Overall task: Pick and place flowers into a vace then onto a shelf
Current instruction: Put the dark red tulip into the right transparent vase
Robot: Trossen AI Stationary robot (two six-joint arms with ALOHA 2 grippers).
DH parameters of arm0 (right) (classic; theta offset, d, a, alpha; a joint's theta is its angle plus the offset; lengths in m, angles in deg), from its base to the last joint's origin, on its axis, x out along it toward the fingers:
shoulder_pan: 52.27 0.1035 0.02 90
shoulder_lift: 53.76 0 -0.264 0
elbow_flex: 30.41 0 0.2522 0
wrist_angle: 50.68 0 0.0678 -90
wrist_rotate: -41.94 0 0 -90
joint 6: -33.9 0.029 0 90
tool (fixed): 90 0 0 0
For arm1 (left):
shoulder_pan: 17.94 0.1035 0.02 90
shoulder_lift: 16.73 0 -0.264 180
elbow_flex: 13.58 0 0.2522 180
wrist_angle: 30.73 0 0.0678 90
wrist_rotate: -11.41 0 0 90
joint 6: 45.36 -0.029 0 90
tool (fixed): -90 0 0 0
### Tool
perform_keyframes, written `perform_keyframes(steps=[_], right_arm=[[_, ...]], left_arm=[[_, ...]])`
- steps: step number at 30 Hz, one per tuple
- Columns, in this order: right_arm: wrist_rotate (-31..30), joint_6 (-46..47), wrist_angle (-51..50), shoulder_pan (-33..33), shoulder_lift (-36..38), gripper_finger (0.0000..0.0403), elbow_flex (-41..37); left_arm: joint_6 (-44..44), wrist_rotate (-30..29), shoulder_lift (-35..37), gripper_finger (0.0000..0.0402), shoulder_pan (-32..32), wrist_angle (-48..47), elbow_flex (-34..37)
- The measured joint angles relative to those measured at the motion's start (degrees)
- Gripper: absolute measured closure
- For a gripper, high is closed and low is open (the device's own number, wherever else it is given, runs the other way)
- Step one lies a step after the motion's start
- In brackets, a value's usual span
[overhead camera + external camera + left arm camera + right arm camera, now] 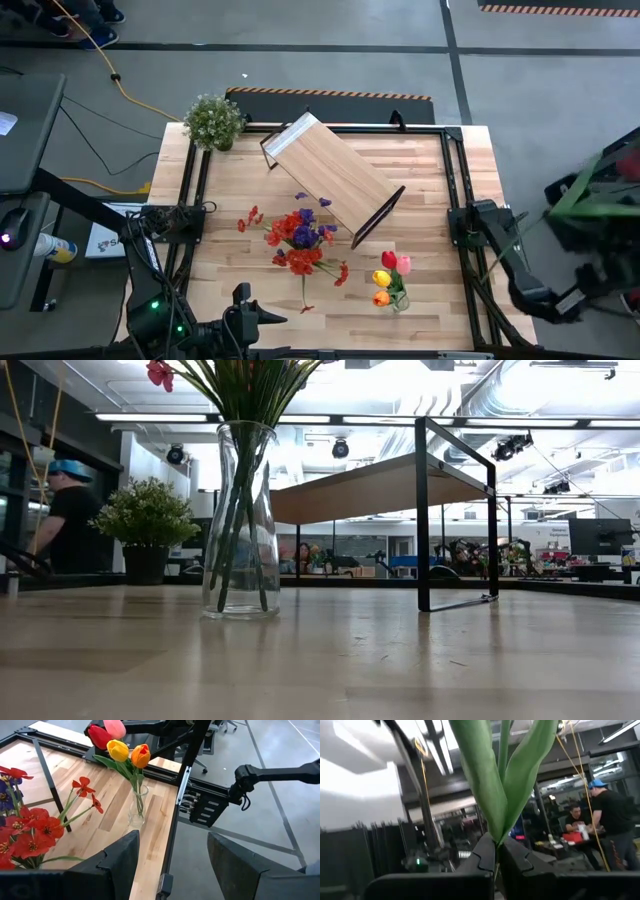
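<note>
Your right gripper (496, 851) is off the right edge of the tabletop (420, 200), clamped on a green flower stem (502, 780) with two broad leaves rising between its fingers. Your left gripper (172, 862) sits at the near edge of the tabletop, fingers spread apart with nothing between them, facing a small glass vase (137, 810).

That vase (396, 298) stands near the front right of the tabletop and holds tulips (390, 275) in red, pink, yellow and orange. To its left a second glass vase (240, 520) carries a bunch of red and purple flowers (300, 240), whose blossoms spread wide over the middle of the tabletop. One stem (305, 295) sticks out toward the front of that bunch.

The shelf (330, 175) stands skewed behind both vases, its black end frames on the tabletop. A bushy potted plant (213, 122) sits at the back left corner, beside the shelf's far end. Beyond the tabletop you can see people (612, 825) in the room.
</note>
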Motion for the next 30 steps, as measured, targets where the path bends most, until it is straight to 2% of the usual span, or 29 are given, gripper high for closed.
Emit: perform_keyframes(steps=[5, 9, 23, 30], right_arm=[[8.3, 3.8, -0.8, -7.9, 0.0, 0.0403, 5.3], [12.7, 4.7, -2.0, -12.4, 0.0, 0.0403, 8.9], [17.5, -6.4, -22.8, -18.0, -0.1, 0.0403, 16.3], [19.9, -10.7, -26.3, -21.4, 0.2, 0.0403, 18.8]], left_arm=[[-0.2, 0.2, 0.0, 0.0135, 0.0, 0.0, 0.0], [-0.2, 0.9, 0.0, 0.0135, 0.0, 0.0, 0.0], [-0.2, 3.3, 0.0, 0.0135, 0.0, -0.2, 0.0], [-0.4, 3.4, 0.0, 0.0135, 0.0, -0.2, 0.0]])
